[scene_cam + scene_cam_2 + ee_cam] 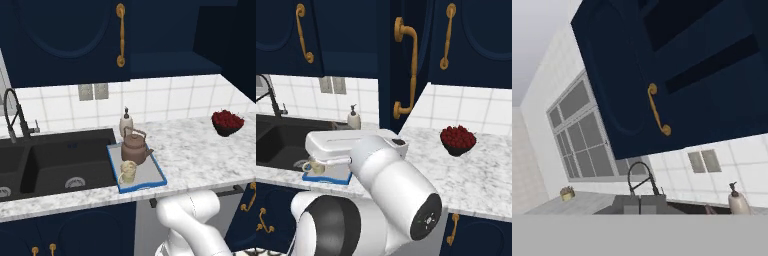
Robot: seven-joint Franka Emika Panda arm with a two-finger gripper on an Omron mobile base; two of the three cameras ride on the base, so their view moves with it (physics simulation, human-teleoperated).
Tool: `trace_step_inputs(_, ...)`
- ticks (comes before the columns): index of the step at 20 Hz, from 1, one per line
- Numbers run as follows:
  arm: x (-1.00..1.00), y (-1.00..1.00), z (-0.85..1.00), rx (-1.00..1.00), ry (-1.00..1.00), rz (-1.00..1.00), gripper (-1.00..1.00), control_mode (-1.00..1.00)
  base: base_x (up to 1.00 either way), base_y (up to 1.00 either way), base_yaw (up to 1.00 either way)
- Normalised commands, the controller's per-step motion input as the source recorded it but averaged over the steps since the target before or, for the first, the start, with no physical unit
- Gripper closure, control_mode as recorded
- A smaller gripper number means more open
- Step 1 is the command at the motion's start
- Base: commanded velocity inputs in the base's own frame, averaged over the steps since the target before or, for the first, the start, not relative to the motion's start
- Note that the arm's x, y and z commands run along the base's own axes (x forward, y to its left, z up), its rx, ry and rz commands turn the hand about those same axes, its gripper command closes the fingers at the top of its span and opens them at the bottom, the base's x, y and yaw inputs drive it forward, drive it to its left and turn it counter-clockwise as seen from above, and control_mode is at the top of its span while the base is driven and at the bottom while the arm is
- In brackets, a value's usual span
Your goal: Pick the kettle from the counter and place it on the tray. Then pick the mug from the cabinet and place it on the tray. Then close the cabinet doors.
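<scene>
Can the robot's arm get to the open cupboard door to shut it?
Probably yes. The kettle and mug already sit on the tray, and the hand camera looks up at the shut left cupboard door and its gold handle with nothing between. I can't judge the distance.

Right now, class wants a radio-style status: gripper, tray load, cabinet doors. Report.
Gripper state cannot be told. Kettle and mug both on tray. Left cabinet door looks shut; right cabinet door stands open, nothing in its path.
</scene>
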Motion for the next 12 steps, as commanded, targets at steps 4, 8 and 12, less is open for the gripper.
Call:
trace_step_inputs(4,0.00,-0.47,-0.01,0.06,0.00,0.13,1.00,-1.00,0.00,0.00,0.00)
trace_step_inputs(8,0.00,-0.53,0.00,0.08,-0.03,0.10,1.00,-1.00,0.00,0.00,0.00)
trace_step_inputs(12,0.09,-0.43,-0.05,0.05,0.00,0.08,1.00,-1.00,0.00,0.00,0.00)
